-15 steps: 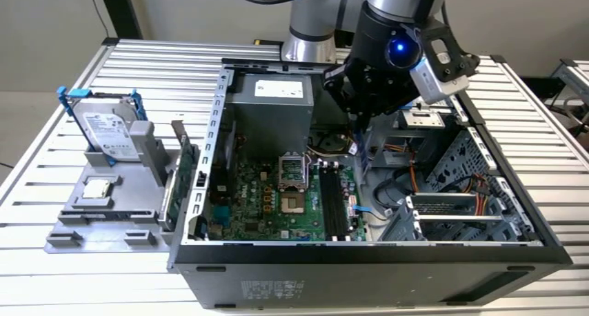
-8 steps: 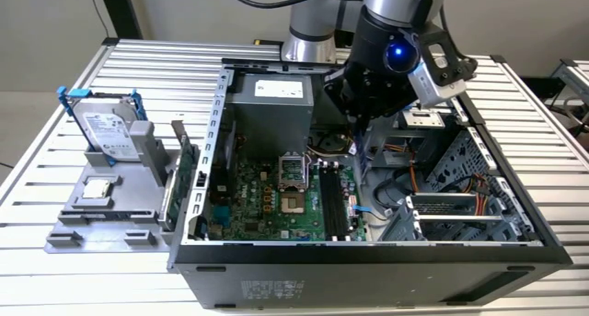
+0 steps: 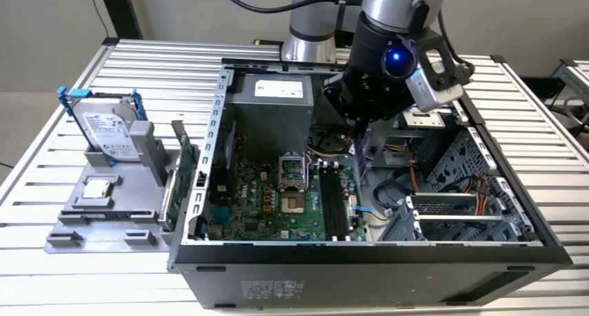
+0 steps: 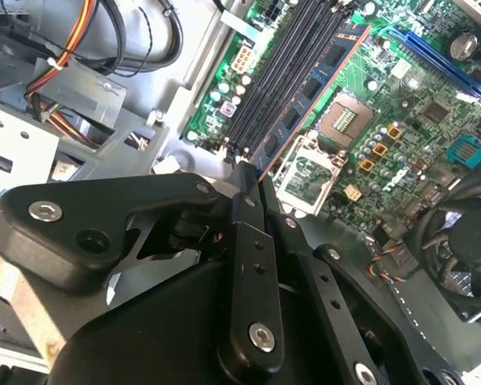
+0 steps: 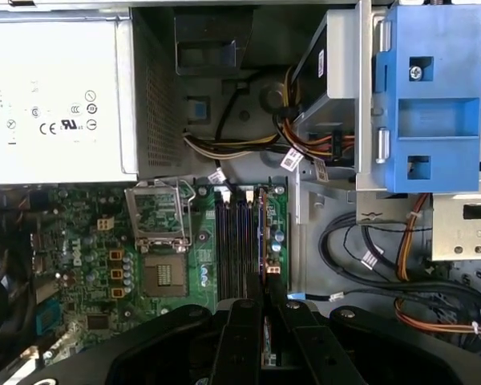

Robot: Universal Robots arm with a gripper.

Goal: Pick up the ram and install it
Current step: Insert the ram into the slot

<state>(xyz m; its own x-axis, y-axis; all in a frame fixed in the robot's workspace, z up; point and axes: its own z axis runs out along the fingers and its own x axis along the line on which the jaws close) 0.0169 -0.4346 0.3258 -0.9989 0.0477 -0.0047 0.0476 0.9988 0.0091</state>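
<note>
Processor socket (image 3: pixel 294 204) left; memory slots (image 3: pixel 333 205) just right of it, running near-to-far. Ram (image 4: pixel 309 88) held edge-down above slots, long axis parallel to them — gripper (image 4: pixel 254 178) directly over, fingers clamped on ram.

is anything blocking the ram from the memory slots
Nothing visible does. The gripper holds the ram lined up along the black memory slots, which look empty. The cables lie off to the side of the board.
</note>
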